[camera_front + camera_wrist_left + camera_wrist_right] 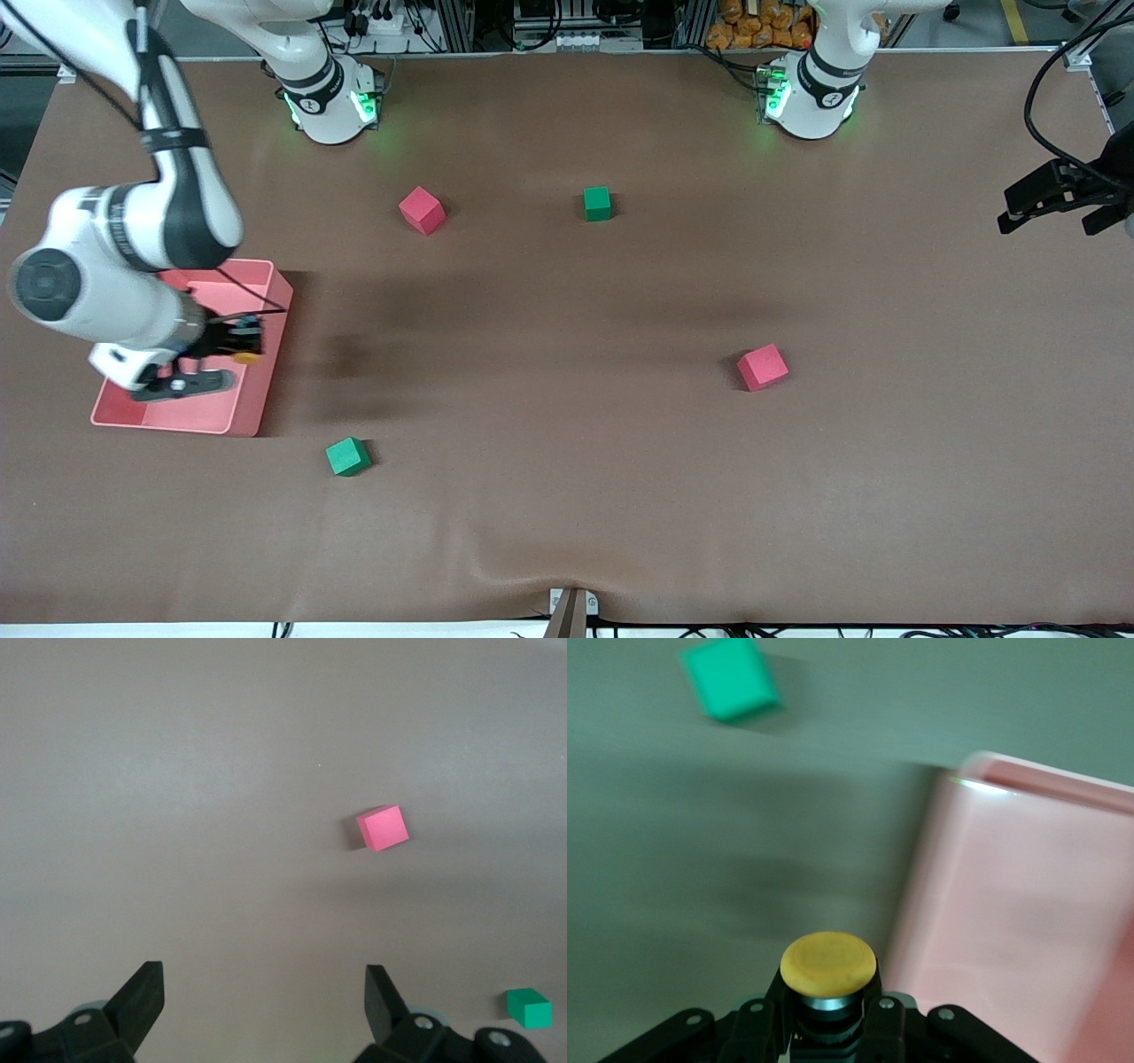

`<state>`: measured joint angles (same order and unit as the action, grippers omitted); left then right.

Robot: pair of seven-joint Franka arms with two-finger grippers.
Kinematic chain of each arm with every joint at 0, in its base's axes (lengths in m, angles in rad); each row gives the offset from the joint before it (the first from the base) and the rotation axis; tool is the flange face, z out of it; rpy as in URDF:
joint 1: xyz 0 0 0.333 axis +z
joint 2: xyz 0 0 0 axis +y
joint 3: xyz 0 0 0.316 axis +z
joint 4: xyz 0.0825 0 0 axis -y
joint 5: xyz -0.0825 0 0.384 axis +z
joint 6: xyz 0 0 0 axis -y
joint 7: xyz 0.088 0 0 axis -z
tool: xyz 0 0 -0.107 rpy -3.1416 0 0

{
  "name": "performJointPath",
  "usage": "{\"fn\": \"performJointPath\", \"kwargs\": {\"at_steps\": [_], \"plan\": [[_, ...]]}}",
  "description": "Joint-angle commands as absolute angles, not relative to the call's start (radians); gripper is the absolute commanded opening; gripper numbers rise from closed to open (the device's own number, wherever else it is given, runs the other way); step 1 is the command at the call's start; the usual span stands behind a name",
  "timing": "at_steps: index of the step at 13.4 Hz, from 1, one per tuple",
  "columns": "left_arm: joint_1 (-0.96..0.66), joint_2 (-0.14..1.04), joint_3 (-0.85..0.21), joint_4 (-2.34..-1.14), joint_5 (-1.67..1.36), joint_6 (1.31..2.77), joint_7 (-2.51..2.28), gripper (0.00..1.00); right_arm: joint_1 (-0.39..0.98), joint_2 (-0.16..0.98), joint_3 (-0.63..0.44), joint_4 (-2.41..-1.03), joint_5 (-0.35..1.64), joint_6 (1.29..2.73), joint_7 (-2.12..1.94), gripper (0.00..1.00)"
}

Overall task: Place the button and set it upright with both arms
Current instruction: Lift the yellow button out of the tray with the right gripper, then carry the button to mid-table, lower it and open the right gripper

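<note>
**Right gripper clamps button over tray**

The right gripper [237, 347], over the pink tray [252, 403] at the right arm's end of the table, has its fingers [879, 1014] closed on the button [828, 966], orange cap facing outward. A green cube [347, 456] sits on the table at about four o'clock from the tray. The left gripper [1054, 208] waits above the left arm's end, jaws apart, a red cube [383, 827] off to the side.

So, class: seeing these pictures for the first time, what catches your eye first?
The right claw, over the pink tray at the right arm's end of the table, is shut on the orange-capped button. Red and green cubes lie scattered on the brown table. The left claw waits open over the left arm's end.
</note>
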<state>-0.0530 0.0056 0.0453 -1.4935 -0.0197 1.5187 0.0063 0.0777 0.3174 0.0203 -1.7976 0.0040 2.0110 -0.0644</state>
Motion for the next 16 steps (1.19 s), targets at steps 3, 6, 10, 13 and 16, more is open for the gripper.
{"fn": "performJointPath", "kwargs": {"at_steps": [3,6,10,13,16], "plan": [[-0.058,0.014,0.041,-1.476,-0.015,1.508,-0.003,1.0,0.323,0.555,0.006,-1.519,0.132,1.954,0.136,0.0],[-0.058,0.024,0.041,-1.476,-0.017,1.508,0.002,1.0,0.44,0.701,0.006,-1.341,0.127,1.954,0.247,0.0],[-0.058,0.028,0.04,-1.476,-0.017,1.508,0.002,1.0,0.54,0.852,0.008,-1.142,0.191,1.967,0.336,0.0],[-0.058,0.035,0.04,-1.477,-0.02,1.508,0.003,1.0,0.61,0.939,0.008,-1.058,0.195,2.037,0.46,0.0],[-0.058,0.037,0.04,-1.479,-0.021,1.508,0.003,1.0,0.681,0.989,0.003,-1.06,0.193,2.094,0.543,0.0]]}}
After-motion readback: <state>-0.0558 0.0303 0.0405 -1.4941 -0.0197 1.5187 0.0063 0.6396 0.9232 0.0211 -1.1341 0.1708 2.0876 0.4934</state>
